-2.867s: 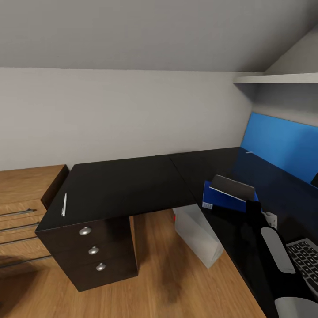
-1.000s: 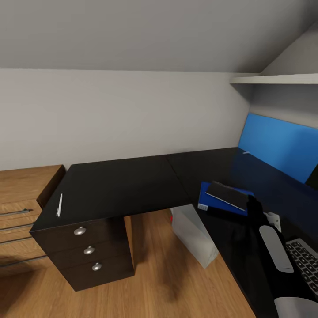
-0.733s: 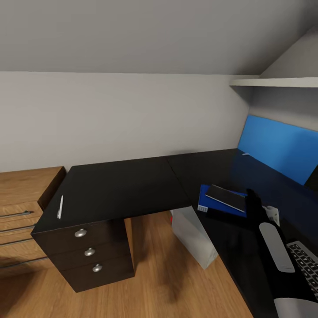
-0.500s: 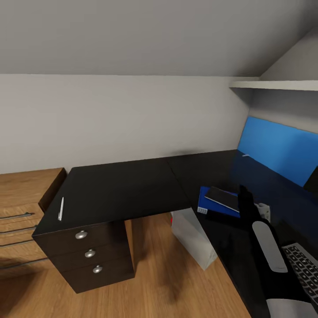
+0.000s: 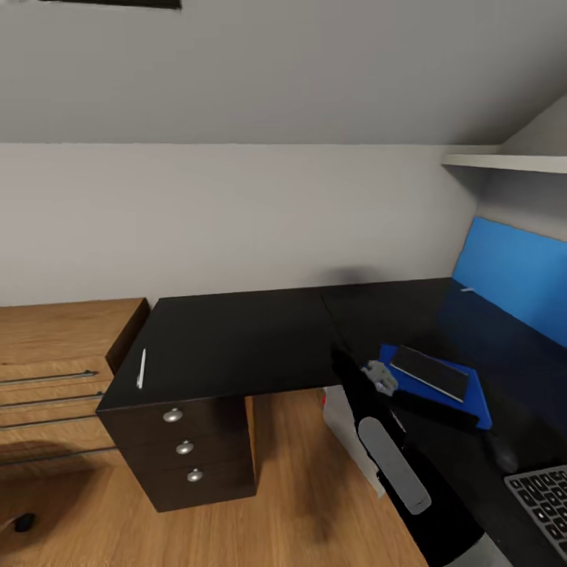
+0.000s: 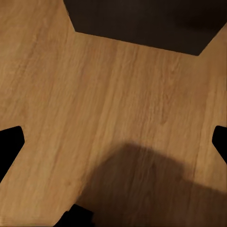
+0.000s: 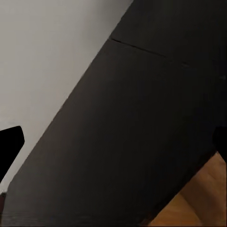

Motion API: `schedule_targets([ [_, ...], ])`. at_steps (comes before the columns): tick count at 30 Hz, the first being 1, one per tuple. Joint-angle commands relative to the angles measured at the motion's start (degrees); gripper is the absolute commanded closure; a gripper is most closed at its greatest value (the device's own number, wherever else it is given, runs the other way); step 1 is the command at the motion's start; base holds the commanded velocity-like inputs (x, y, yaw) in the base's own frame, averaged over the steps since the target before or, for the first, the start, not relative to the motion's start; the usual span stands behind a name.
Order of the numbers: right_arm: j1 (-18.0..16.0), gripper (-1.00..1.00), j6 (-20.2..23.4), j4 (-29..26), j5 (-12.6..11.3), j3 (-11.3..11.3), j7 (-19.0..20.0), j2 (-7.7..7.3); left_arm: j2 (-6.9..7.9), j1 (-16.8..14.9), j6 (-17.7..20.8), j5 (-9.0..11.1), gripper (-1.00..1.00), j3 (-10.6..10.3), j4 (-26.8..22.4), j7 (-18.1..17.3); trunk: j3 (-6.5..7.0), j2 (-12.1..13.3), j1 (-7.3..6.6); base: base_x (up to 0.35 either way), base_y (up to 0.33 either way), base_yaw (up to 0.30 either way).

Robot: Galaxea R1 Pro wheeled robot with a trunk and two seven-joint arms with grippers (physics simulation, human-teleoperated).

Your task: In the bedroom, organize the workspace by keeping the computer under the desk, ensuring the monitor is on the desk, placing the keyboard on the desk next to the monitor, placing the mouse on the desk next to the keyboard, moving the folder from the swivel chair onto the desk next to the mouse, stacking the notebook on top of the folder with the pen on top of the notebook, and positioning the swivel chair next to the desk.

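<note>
The black desk (image 5: 236, 339) runs in an L. On its right wing lies the blue folder (image 5: 472, 403), and the dark notebook (image 5: 431, 372) rests flat on top of it. At the desk's left end lies the white pen (image 5: 142, 368). A corner of the keyboard (image 5: 543, 498) shows at the lower right, and a small dark rounded shape beside it may be the mouse (image 5: 501, 455). Behind my right arm (image 5: 391, 465), the pale computer (image 5: 337, 409) peeks out under the desk. My right gripper (image 7: 113, 146) is open over the bare desk top. My left gripper (image 6: 113, 146) is open above the wood floor.
A black drawer block (image 5: 185, 450) carries the desk's left end. A light-wood drawer unit (image 5: 55, 354) stands left of it. The blue wall panel (image 5: 520, 276) and a white shelf (image 5: 504, 161) are at the right. A small dark thing (image 5: 24, 521) lies on the floor.
The notebook, tilted up at first, now lies flat on the folder with nothing holding it. My right arm has swung left, away from it. The camera has turned left.
</note>
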Motion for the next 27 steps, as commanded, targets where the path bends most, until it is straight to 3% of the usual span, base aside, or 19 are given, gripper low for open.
schedule_targets([
  [1, -0.1, -1.0, -0.7, 0.3, 1.2, 1.6, -1.1, 0.2, 0.08, -0.1, -0.3, 0.6, -1.0, -0.5, 0.0, 0.4, 0.14, 0.4, -0.23, 0.0, 0.0, 0.241],
  [2, -0.1, -1.0, -0.8, 1.2, 4.4, 3.6, -2.8, 1.03, 0.16, -0.1, -0.3, 0.6, -1.0, -0.4, 0.0, 0.4, 0.32, 0.8, -0.45, 0.0, 0.0, 0.243],
  [3, -0.1, -1.0, -0.9, 3.3, 9.2, 6.1, -4.6, 2.83, 0.37, -0.1, -0.1, 0.6, -1.0, -0.1, 0.0, 0.3, 0.5, 1.2, -0.67, 0.0, 0.0, 0.244],
  [5, -0.1, -1.0, -1.1, 7.9, 15.8, 8.6, -5.7, 5.46, 0.67, -0.1, 0.6, 0.6, -1.0, 0.5, 0.0, 0.1, 0.86, 2.0, -1.11, 0.0, 0.0, 0.246],
  [7, -0.1, -1.0, -1.3, 10.8, 19.8, 9.6, -6.1, 7.09, 1.06, -0.1, 1.0, 0.6, -1.0, 1.1, 0.0, 0.1, 1.22, 2.8, -1.55, 0.0, 0.0, 0.195],
  [10, -0.1, -1.0, -1.4, 11.3, 23.7, 10.6, -6.5, 8.79, 2.0, -0.1, 1.3, 0.6, -1.0, 1.7, 0.1, -0.1, 1.76, 4.0, -2.21, 0.0, 0.0, 0.079],
  [22, 0.0, -1.0, -3.1, 9.7, 24.3, 11.4, -6.5, 9.4, 4.03, 0.0, 1.0, 0.5, -1.0, 1.9, 3.2, -1.8, 3.91, 8.8, -4.84, 0.0, 0.0, 0.005],
  [24, 0.0, -1.0, -5.0, 10.7, 24.2, 13.8, -5.4, 10.12, 4.13, 0.0, 0.9, 0.5, -1.0, 1.9, 3.2, -1.8, 4.27, 9.6, -5.28, 0.0, 0.0, 0.0],
  [25, 0.0, -1.0, -29.7, 27.7, 24.2, 15.2, 1.2, 12.07, 4.15, 0.0, 0.8, 0.4, -1.0, 1.9, 3.3, -1.8, 4.45, 10.0, -5.5, 0.0, 0.0, 0.26],
  [26, -0.1, -1.0, -33.6, 30.3, 24.1, 15.2, 5.6, 12.07, 4.09, 0.0, 0.8, 0.4, -1.0, 1.9, 3.3, -1.8, 4.63, 10.4, -5.72, 0.0, 0.0, 0.27],
  [27, -0.1, -1.0, -34.6, 31.8, 24.1, 15.2, 7.3, 12.07, 4.03, 0.0, 0.8, 0.3, -1.0, 1.8, 3.3, -1.8, 4.81, 10.8, -5.94, 0.0, 0.0, 0.273],
])
